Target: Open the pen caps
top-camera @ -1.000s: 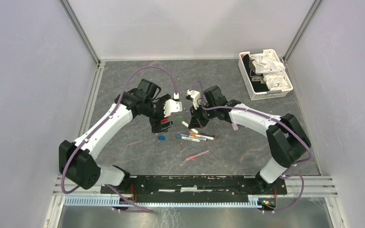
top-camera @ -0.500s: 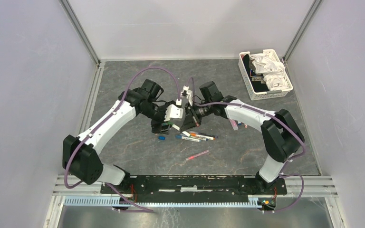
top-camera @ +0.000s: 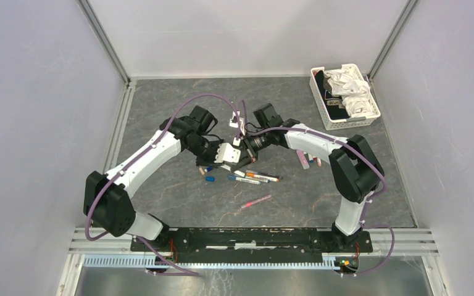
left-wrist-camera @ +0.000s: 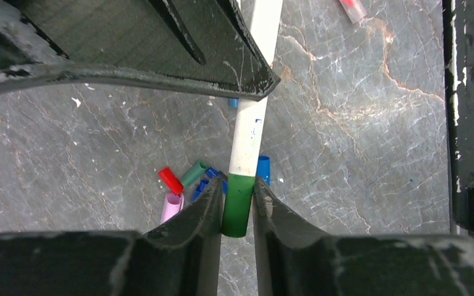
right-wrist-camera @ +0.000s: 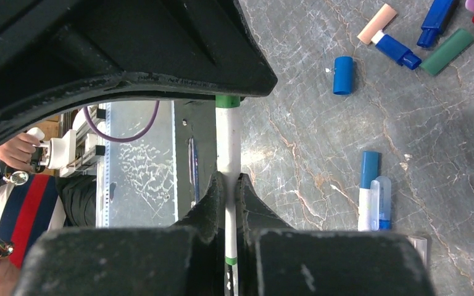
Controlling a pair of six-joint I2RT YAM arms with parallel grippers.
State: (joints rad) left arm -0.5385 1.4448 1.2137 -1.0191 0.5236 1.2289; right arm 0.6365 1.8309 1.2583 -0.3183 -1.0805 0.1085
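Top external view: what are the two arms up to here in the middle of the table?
Both arms hold one pen between them above the table. The left end effector is shut on its green cap, the right end effector on the white barrel. The cap is not yet off. Loose caps and other pens lie below.

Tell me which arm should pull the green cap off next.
Left. The left gripper is shut on the green cap; the right gripper clamps only the white barrel, so it likely serves best as the anchor.

Scattered pen caps [left-wrist-camera: 171, 180] directly beneath left pincer [left-wrist-camera: 237, 192]
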